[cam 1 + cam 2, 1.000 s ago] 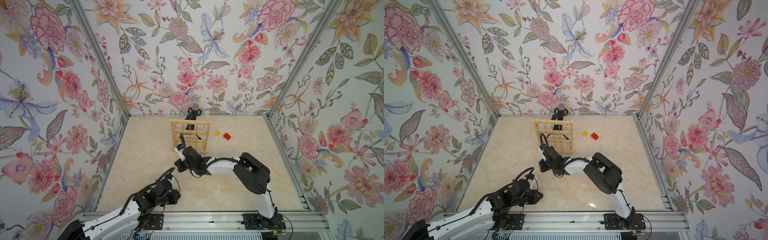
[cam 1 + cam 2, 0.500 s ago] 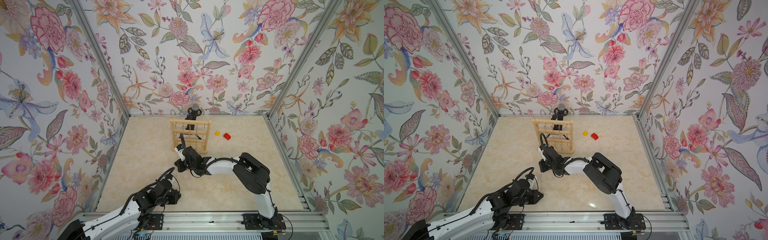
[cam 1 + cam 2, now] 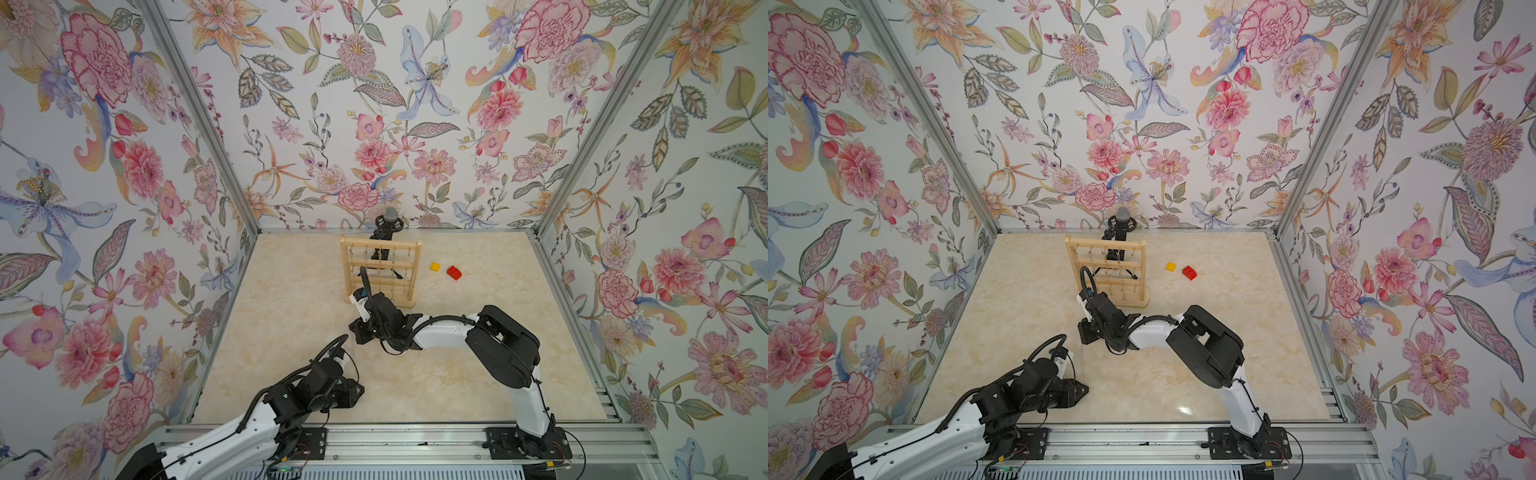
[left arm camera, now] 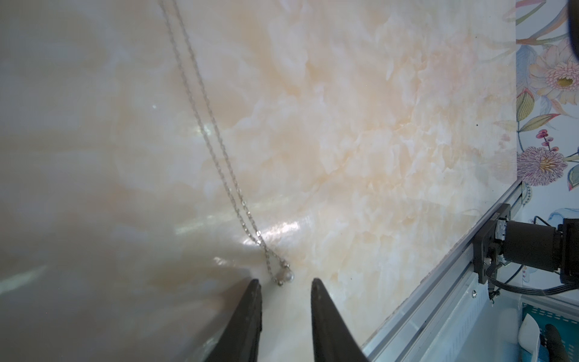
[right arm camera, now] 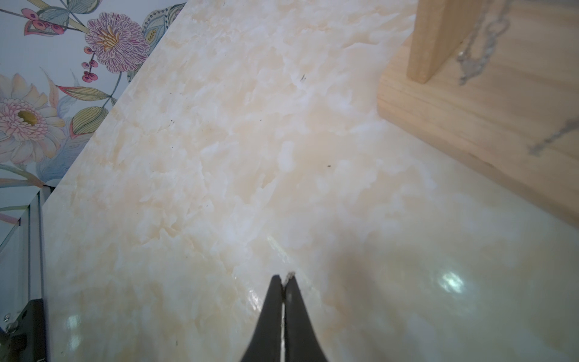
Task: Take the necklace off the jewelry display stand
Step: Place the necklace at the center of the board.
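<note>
Noting necklace point(image 4: 219, 138) off the stand point(image 3: 380, 270), lying flat on the table point(image 4: 360, 125) toward its front edge, doubled chain running away from the pearl point(image 4: 286, 276). Left gripper point(image 4: 285, 282) slightly parted, empty, pearl just ahead of its tips. Right gripper point(image 5: 283, 277) closed, seemingly pinching a chain end. Judgement: light, limp, slippery, snag-prone; pinch chain beside pearl. Open table around; front rail point(image 4: 438, 282) close.
</note>
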Motion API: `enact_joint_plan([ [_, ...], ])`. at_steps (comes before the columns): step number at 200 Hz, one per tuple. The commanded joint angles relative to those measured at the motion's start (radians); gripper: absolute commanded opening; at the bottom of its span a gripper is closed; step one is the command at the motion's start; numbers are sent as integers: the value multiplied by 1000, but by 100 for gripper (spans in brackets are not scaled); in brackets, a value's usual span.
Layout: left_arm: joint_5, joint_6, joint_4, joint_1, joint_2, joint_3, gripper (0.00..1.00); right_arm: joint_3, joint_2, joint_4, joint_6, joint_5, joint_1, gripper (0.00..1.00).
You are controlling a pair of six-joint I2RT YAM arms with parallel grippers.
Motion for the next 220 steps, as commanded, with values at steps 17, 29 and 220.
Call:
enact_joint_plan([
  [17,-92,-29,-81,13,-40,10,33,18,24,10,-4,25,-7,8],
  [29,-115,-33,-94,13,-58,10,35,20,26,7,-4,29,-10,9],
  [220,-232,80,-148,100,-42,194,62,-12,-93,-16,-16,43,-16,25],
])
